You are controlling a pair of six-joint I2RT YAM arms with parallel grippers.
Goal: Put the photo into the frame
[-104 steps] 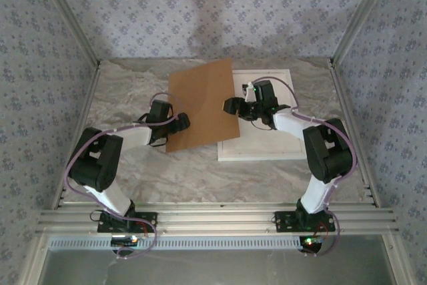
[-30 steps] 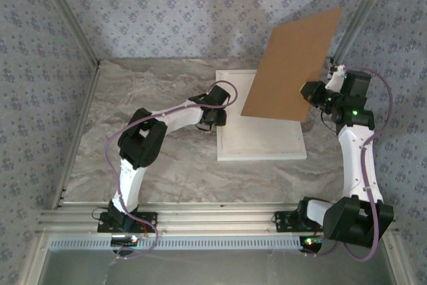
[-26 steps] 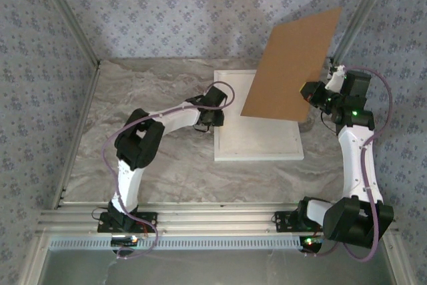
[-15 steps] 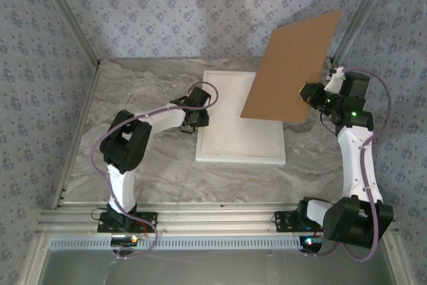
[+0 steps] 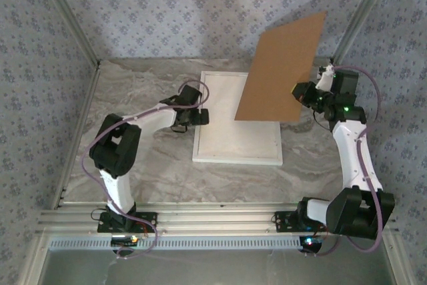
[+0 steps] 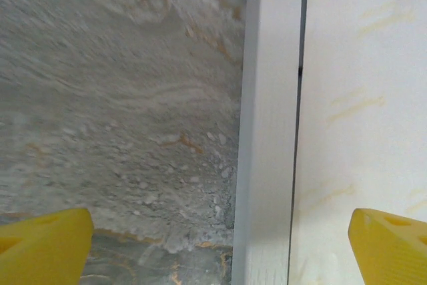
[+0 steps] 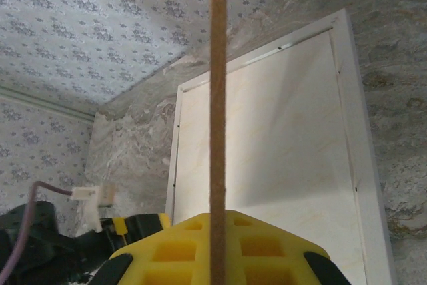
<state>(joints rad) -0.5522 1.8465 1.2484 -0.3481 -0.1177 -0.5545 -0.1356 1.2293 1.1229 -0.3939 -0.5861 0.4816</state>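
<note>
The white frame (image 5: 267, 153) lies flat on the marble table, mid-table. Inside its moulding (image 6: 267, 131) lies a pale cream sheet (image 7: 280, 145) with faint yellowish streaks; no printed side shows, so I cannot tell whether it is the photo. My left gripper (image 5: 198, 117) is at the frame's left edge, open wide, its yellow fingertips (image 6: 40, 245) straddling the moulding without touching it. My right gripper (image 5: 301, 93) is shut on the lower right edge of the brown backing board (image 5: 280, 65), holding it upright in the air above the frame's right half. The board shows edge-on (image 7: 217, 98) between the yellow pads.
Bare marble tabletop (image 5: 133, 91) stretches left of the frame and along the front. Patterned walls and aluminium posts (image 5: 353, 18) enclose the back and sides. A metal rail (image 5: 213, 221) runs along the near edge by the arm bases.
The left gripper dragged the frame leftward across the table, then opened and let go of its edge. The right arm shifted the raised board slightly left.
</note>
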